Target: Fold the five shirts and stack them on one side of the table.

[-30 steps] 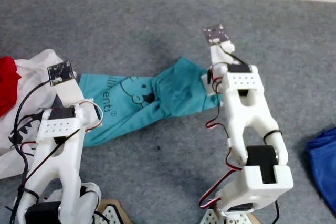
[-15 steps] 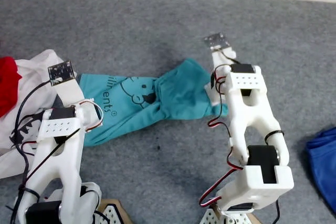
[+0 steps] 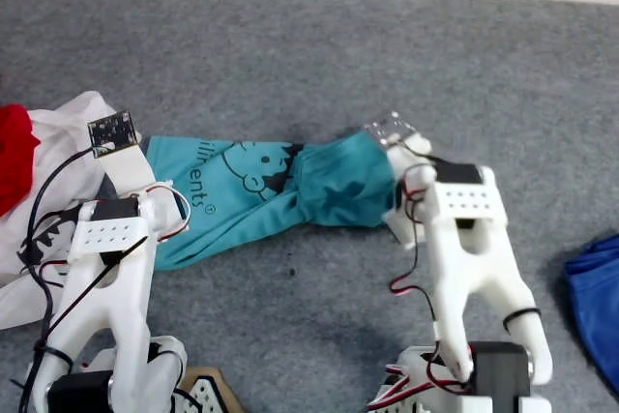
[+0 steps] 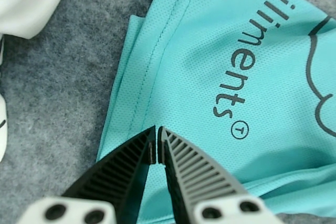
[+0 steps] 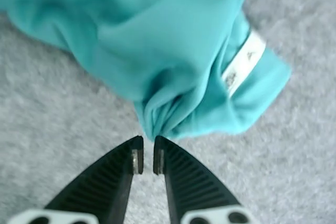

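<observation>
Just dragged nearer by right gripper (image 5: 147,153), fingers narrowly pinching bunched teal mesh shirt (image 3: 242,191); left gripper (image 4: 158,140) fingers shut on hem; flattening still needed.

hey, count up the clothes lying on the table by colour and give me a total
teal shirt: 1
white shirt: 1
red garment, partly cut off at the edge: 1
blue garment, partly cut off at the edge: 1
Total: 4
</observation>
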### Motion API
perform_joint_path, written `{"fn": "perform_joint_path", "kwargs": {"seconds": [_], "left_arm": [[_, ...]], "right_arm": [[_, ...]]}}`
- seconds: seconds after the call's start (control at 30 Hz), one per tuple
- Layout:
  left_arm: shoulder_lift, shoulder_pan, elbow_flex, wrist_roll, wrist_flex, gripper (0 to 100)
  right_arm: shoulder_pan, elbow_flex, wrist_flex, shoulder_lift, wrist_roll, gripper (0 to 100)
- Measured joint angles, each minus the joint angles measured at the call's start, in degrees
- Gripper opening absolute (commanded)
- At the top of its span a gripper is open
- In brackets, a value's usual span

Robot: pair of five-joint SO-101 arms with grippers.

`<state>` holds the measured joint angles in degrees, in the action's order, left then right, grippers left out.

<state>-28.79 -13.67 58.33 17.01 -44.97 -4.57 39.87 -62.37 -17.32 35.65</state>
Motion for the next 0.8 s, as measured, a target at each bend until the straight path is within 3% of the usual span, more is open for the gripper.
{"fn": "perform_joint_path", "kwargs": {"seconds": [0.33, 0.4, 0.57, 0.7, 0.8], "left_arm": [[0.0, 0.3, 0.0, 0.0, 0.0, 4], [0.0, 0.5, 0.0, 0.0, 0.0, 4], [0.0, 0.4, 0.0, 0.0, 0.0, 4], [0.1, 4.9, -1.8, 0.0, -0.5, 4], [0.4, 10.8, -8.7, -0.2, -6.9, 4]], "right_arm": [[9.4, 2.9, 3.1, -1.1, 4.0, 5.5], [9.1, 2.1, 3.1, -1.6, 2.3, 11.5], [4.9, -3.3, 0.1, -5.4, -3.3, 40.2], [0.7, -3.9, -0.5, -6.3, -4.2, 40.0], [-0.9, -3.9, -0.3, -6.3, -6.2, 40.0]]}}
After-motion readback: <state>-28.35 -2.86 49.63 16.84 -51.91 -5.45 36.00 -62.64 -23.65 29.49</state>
